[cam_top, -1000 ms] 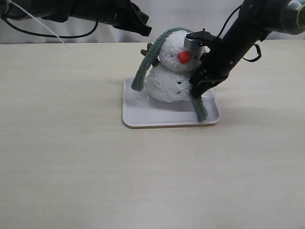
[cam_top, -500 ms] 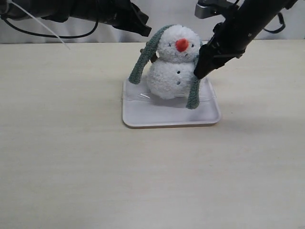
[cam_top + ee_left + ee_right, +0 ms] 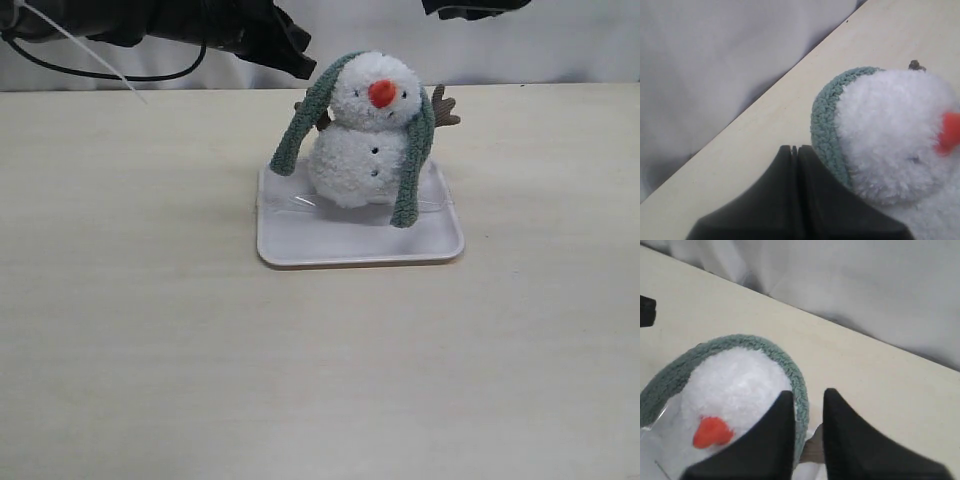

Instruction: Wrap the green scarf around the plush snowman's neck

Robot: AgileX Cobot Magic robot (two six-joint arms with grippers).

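Green scarf (image 3: pixel 413 160) now hangs free: the right gripper (image 3: pixel 807 391), jaws slightly parted and empty, has released it and lifted away. Left gripper (image 3: pixel 795 148), jaws pressed together, sits beside the head. The scarf drapes over the plush snowman's (image 3: pixel 355 165) head on a white tray (image 3: pixel 300 240), with the neck unwrapped.

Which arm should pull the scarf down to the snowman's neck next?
Probably left: the left gripper sits right beside the green scarf, while the right gripper hangs higher, farther off.

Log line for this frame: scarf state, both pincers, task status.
plush snowman: on tray | green scarf: draped over it, ends hanging each side | neck: not wrapped | left pincer: shut, empty | right pincer: open, empty
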